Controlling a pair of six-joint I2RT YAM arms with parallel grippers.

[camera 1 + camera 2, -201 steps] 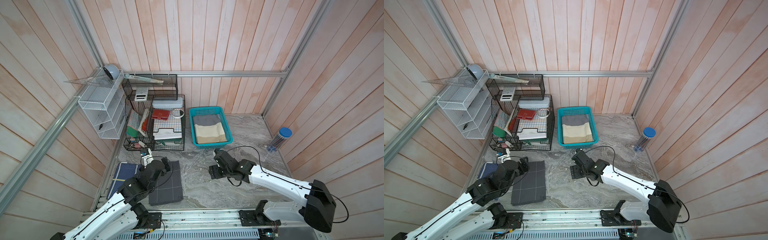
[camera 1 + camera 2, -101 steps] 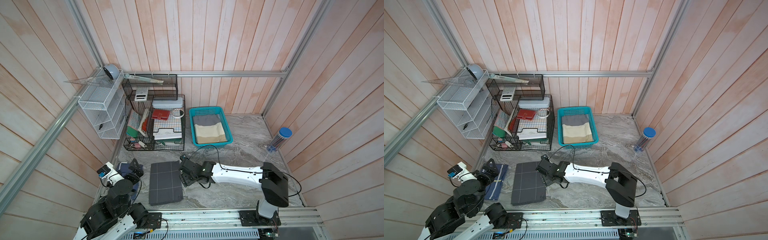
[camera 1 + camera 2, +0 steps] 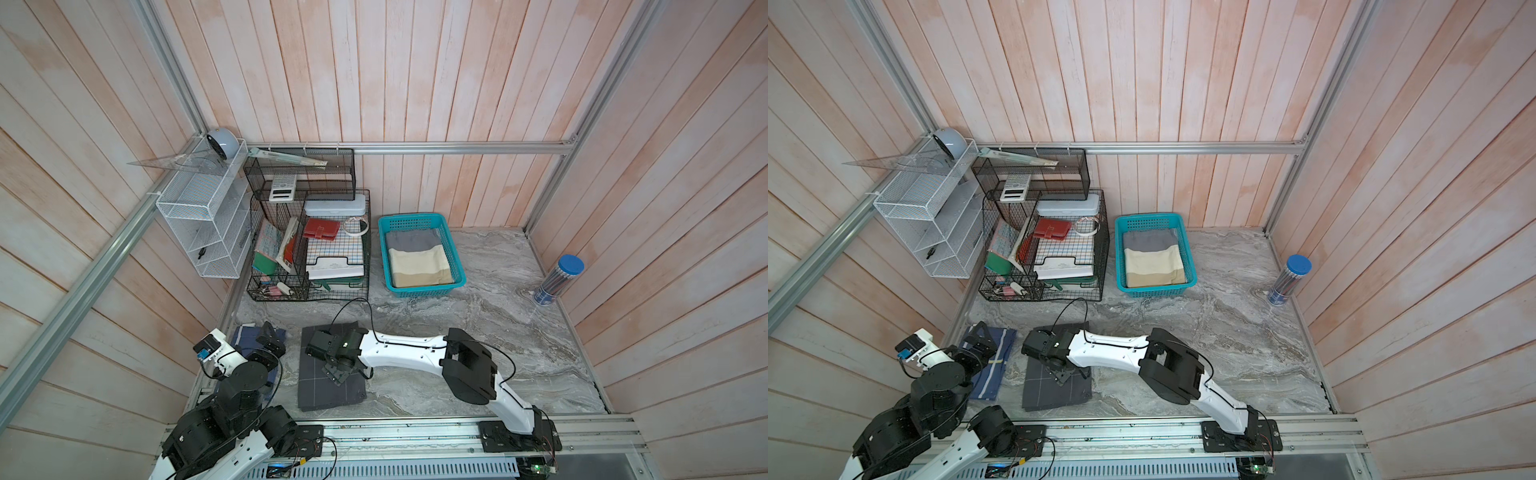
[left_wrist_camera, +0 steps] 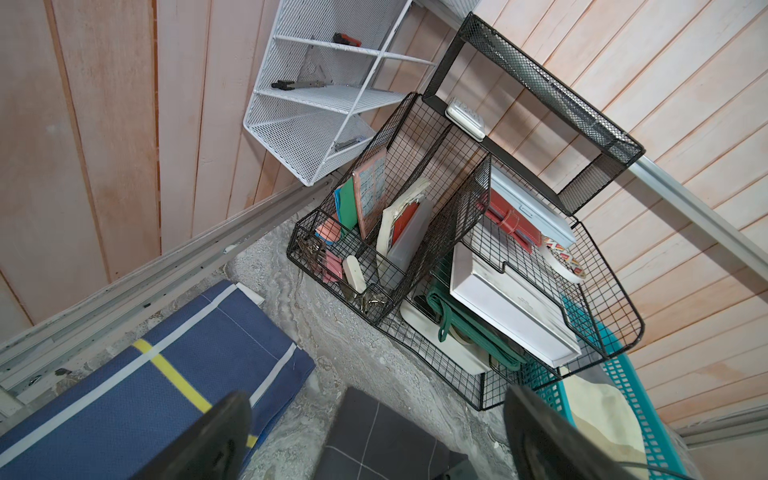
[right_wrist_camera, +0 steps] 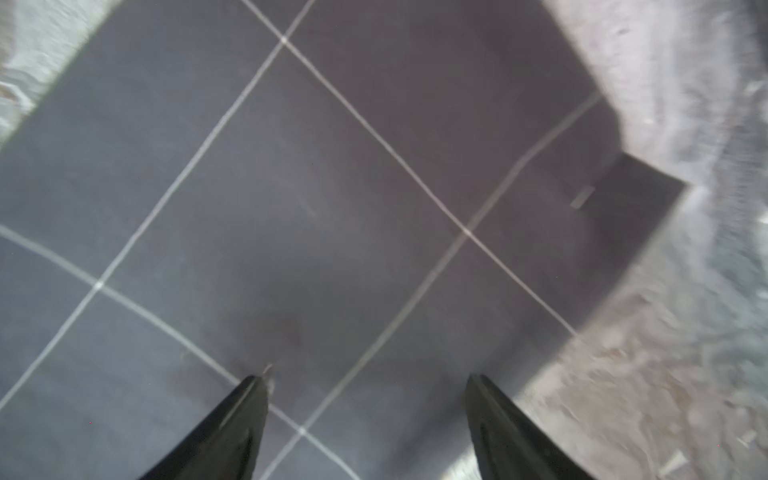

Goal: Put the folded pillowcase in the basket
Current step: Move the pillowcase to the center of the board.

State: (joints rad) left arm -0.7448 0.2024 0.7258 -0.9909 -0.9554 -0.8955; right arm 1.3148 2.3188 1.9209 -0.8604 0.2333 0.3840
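The right arm (image 3: 399,353) has swung across, its spread, empty jaws hovering over the dark grey folded pillowcase with white grid lines (image 3: 328,395) on the marbled table (image 3: 457,332). The left arm (image 3: 249,374), jaws apart, has withdrawn. The turquoise plastic lattice basket (image 3: 424,290) sits well apart; pickup seems next.

No writing on any object is sharp enough to read.

A: What kind of place?
B: Robot lab test cell, not a real room. Plank walls (image 3: 415,62) framed in aluminium extrusion (image 3: 457,147), marble-look tabletop (image 3: 478,316).
A: More?
B: Mounting rail (image 3: 415,432) and bare circuit board (image 3: 540,471) at 6 o'clock. Desk organiser (image 3: 340,293) and wire rack (image 3: 199,187) at 10 o'clock look like office props.
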